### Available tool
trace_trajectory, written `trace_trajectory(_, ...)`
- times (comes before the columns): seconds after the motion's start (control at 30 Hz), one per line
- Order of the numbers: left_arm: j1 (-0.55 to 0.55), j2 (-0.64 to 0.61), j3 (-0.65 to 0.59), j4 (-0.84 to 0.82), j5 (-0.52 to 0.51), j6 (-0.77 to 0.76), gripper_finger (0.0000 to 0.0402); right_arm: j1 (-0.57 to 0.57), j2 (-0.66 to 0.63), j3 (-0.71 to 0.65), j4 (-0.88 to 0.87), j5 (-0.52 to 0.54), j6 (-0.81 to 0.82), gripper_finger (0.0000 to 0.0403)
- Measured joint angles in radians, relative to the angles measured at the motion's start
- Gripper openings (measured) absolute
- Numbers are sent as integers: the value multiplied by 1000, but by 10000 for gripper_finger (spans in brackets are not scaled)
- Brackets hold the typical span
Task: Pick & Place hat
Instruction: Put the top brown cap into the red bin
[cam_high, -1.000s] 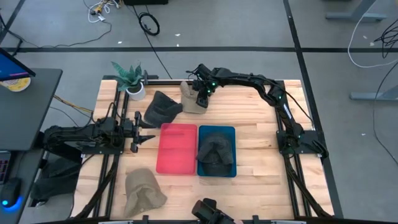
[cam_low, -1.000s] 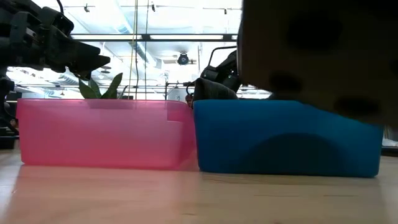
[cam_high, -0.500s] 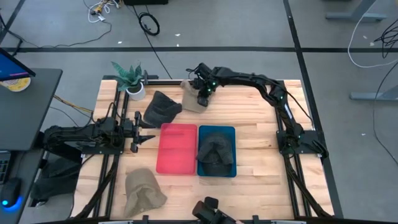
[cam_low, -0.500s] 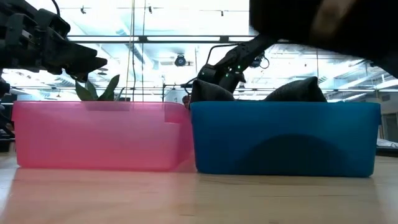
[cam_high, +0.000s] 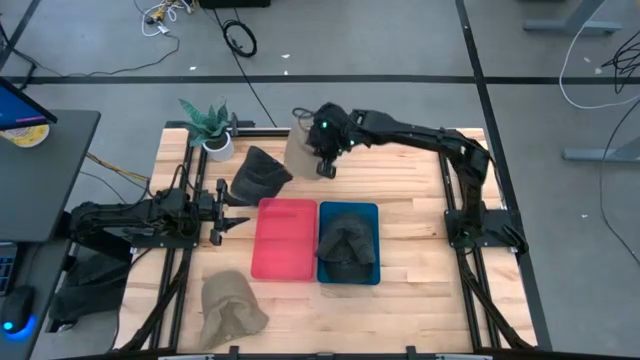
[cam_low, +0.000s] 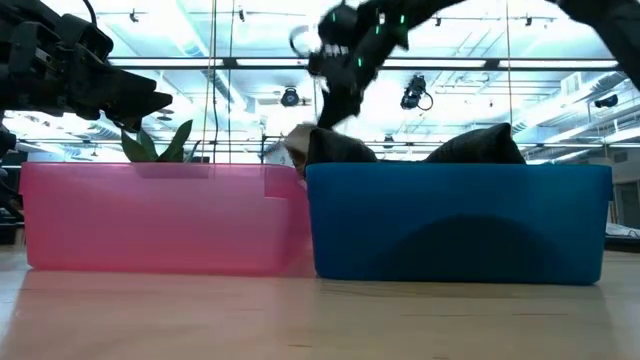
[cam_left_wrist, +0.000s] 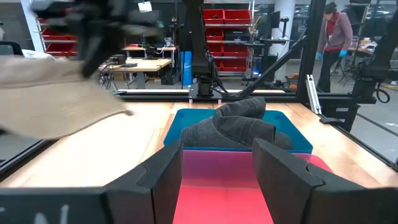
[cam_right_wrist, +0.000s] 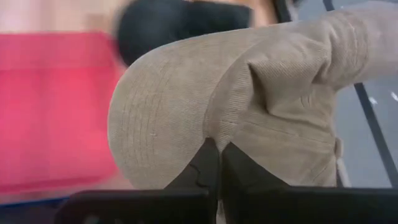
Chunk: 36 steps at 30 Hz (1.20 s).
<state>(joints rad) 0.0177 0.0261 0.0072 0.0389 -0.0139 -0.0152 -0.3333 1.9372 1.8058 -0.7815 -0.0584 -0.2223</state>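
My right gripper (cam_high: 324, 166) is shut on a tan corduroy hat (cam_high: 298, 150) above the table's far part; the hat (cam_right_wrist: 186, 106) fills the right wrist view. On the table left of it lies a dark hat (cam_high: 260, 172). Another dark hat (cam_high: 346, 244) lies in the blue bin (cam_high: 372, 212), beside the red bin (cam_high: 285, 240). A second tan hat (cam_high: 230, 308) lies near the front left. At the left side of the table, my left gripper (cam_high: 238, 210) waits open, its fingers pointing toward the red bin. My right gripper pinches the tan hat between its two shut fingers (cam_right_wrist: 205, 163), at the spot where the brim meets the crown (cam_right_wrist: 217, 134). The brim spreads to one side of the fingers and the crown to the other. In the left wrist view the hat (cam_left_wrist: 56, 93) hangs off the table.
A potted plant (cam_high: 208, 125) stands at the far left corner. The red bin (cam_left_wrist: 224, 183) lies right in front of my left gripper (cam_left_wrist: 217, 152), with the blue bin (cam_left_wrist: 186, 118) behind it. A person (cam_left_wrist: 333, 37) stands in the room beyond the table.
My right gripper has risen from the table's far part with the tan hat, which has come up off the wood. In the low view the gripper now stands well above the bins.
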Motion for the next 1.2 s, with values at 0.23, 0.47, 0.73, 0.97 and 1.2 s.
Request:
trace_trajectory(0.23,0,0,0,0,0,0,197,198,-25,0,21,-2,50,0)
trace_trajectory(0.47,0,0,0,0,0,0,197,346,18,0,125,-2,85,0)
trace_trajectory(0.73,0,4,0,-1,0,0,197,433,131,0,224,21,110,0)
trace_trajectory(0.97,0,13,0,-2,0,0,197,449,194,0,171,19,156,0)
trace_trajectory(1.2,0,14,0,-2,0,0,197,451,224,-1,144,16,157,0)
